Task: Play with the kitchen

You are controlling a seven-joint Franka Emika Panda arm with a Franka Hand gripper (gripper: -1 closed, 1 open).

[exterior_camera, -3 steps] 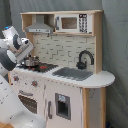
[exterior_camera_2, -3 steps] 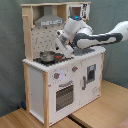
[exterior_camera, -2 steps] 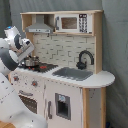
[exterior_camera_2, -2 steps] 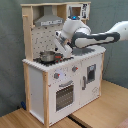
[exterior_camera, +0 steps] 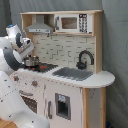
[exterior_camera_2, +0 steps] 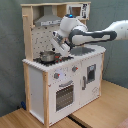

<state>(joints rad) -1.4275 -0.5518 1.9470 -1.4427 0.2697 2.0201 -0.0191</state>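
gripper (exterior_camera_2: pixel 56 41) above pot (exterior_camera_2: pixel 48 57) on kitchen (exterior_camera_2: pixel 37 80) stovetop, finger opening unclear

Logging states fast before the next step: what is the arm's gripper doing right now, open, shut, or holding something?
Gripper: cannot be told; it hovers by the small silver metal pot on the white and light-wood toy kitchen.

in the first exterior view, a pot (exterior_camera: pixel 31 61) sits on the kitchen (exterior_camera: pixel 95 79) stovetop, left of the sink (exterior_camera: pixel 73 73); the microwave (exterior_camera: pixel 73 23) is above.
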